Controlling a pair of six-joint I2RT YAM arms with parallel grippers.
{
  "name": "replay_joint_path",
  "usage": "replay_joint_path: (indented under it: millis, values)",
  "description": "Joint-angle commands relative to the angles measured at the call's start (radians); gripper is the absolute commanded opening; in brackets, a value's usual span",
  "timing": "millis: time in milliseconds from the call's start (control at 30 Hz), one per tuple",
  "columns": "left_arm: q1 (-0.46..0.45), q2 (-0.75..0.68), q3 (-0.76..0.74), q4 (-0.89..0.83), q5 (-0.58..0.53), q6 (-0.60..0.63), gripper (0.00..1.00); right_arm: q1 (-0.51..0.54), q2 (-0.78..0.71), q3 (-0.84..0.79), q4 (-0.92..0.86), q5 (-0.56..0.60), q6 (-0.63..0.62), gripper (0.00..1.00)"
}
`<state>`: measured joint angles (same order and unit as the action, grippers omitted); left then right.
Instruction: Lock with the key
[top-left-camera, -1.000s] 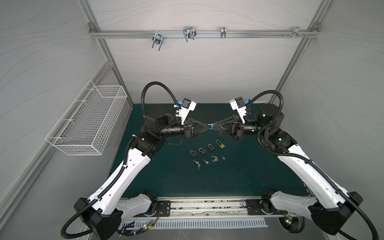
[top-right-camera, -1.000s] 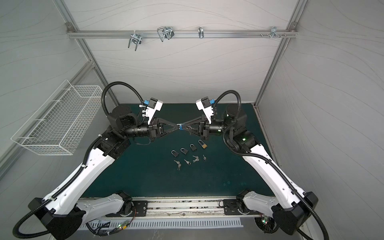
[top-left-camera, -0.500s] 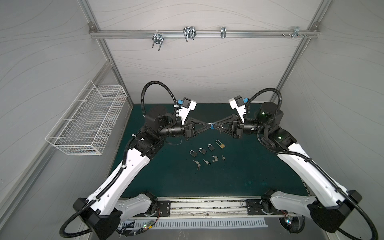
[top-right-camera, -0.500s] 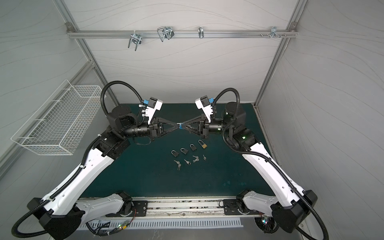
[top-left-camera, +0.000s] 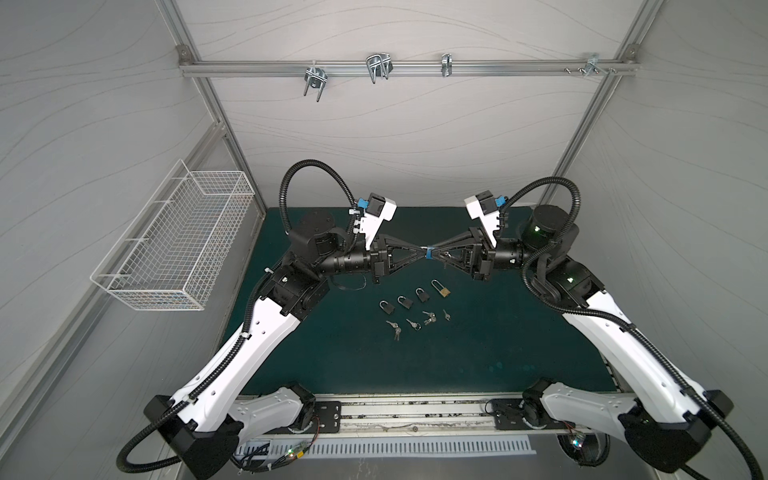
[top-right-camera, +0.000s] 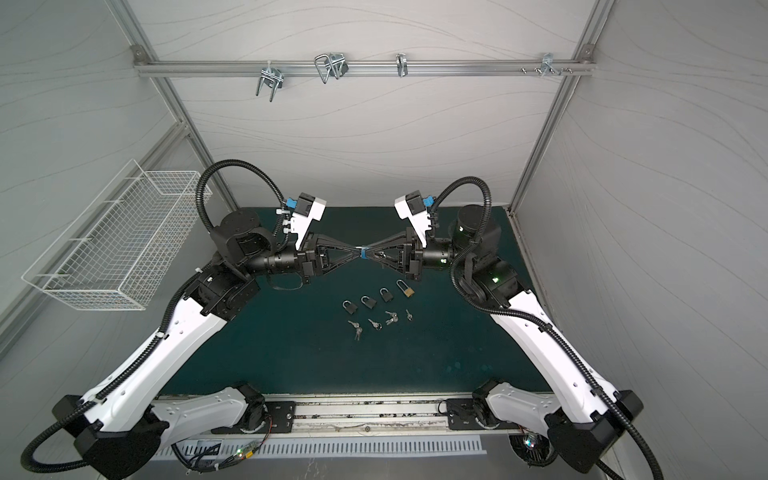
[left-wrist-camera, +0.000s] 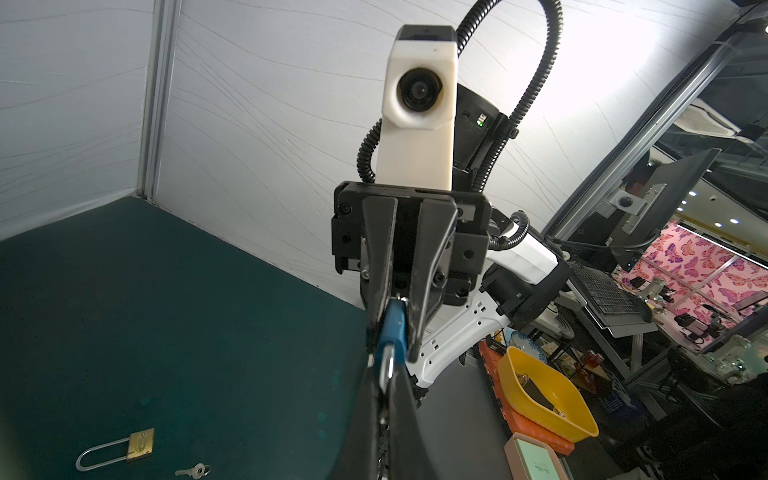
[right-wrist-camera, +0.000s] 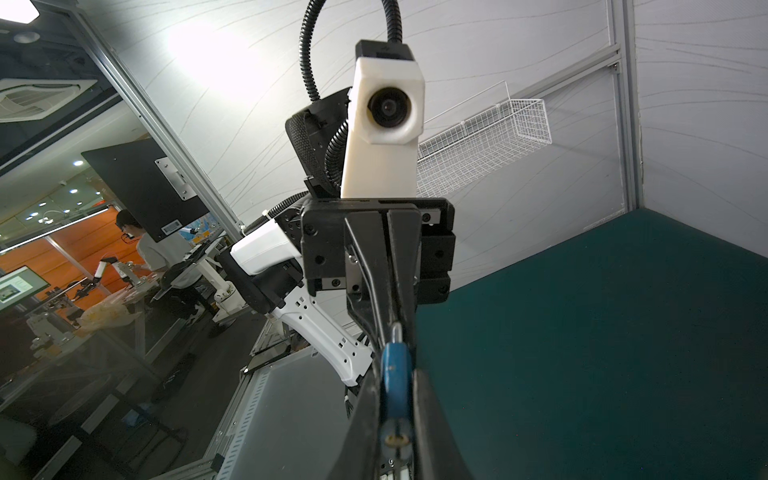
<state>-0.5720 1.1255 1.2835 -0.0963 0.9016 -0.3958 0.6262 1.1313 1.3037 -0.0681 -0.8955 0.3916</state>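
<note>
A blue padlock (top-left-camera: 429, 252) (top-right-camera: 362, 252) hangs in the air above the green mat (top-left-camera: 478, 353), between the two grippers, which meet tip to tip. My left gripper (top-left-camera: 424, 252) (left-wrist-camera: 384, 382) is shut on its silver shackle (left-wrist-camera: 388, 365). My right gripper (top-left-camera: 434, 252) (right-wrist-camera: 395, 386) is shut on the blue body (right-wrist-camera: 397, 365), and the brass keyhole end (right-wrist-camera: 397, 440) shows with no key in it. Several keys (top-left-camera: 413, 323) (top-right-camera: 376, 324) lie loose on the mat below.
Three black padlocks (top-left-camera: 405, 301) and a brass long-shackle padlock (top-left-camera: 441, 289) (left-wrist-camera: 129, 446) lie in a row on the mat beside the keys. A white wire basket (top-left-camera: 174, 241) hangs on the left wall. A rail with metal hooks (top-left-camera: 376, 68) crosses the back wall.
</note>
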Motion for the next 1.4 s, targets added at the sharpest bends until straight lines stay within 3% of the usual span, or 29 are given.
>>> replay_joint_path:
  millis: [0, 100, 367, 533, 667, 1000, 1200, 1367]
  values:
    - [-0.007, 0.005, -0.040, 0.073, 0.081, -0.047, 0.00, 0.021, 0.013, -0.020, 0.064, 0.022, -0.024, 0.00]
    - [0.031, -0.023, -0.050, 0.090, 0.086, -0.067, 0.00, -0.007, -0.006, -0.035, 0.055, -0.004, -0.023, 0.00]
    - [0.033, -0.009, -0.045, 0.124, 0.118, -0.099, 0.00, -0.014, -0.010, -0.034, 0.029, -0.023, -0.038, 0.00]
    - [0.033, -0.010, -0.040, 0.138, 0.110, -0.108, 0.29, -0.014, -0.006, -0.027, 0.024, -0.046, -0.037, 0.00]
    - [0.033, -0.022, -0.039, 0.122, 0.078, -0.088, 0.39, -0.014, -0.010, -0.024, 0.002, -0.053, -0.050, 0.00]
    - [0.053, -0.047, -0.064, 0.111, 0.023, -0.078, 0.34, -0.017, -0.039, -0.029, -0.018, -0.028, -0.072, 0.00]
    - [0.053, -0.054, -0.073, 0.110, 0.030, -0.077, 0.23, -0.017, -0.046, -0.034, -0.005, -0.014, -0.065, 0.00]
    - [0.054, -0.051, -0.072, 0.109, 0.033, -0.075, 0.06, -0.016, -0.038, -0.031, 0.003, -0.029, -0.053, 0.00]
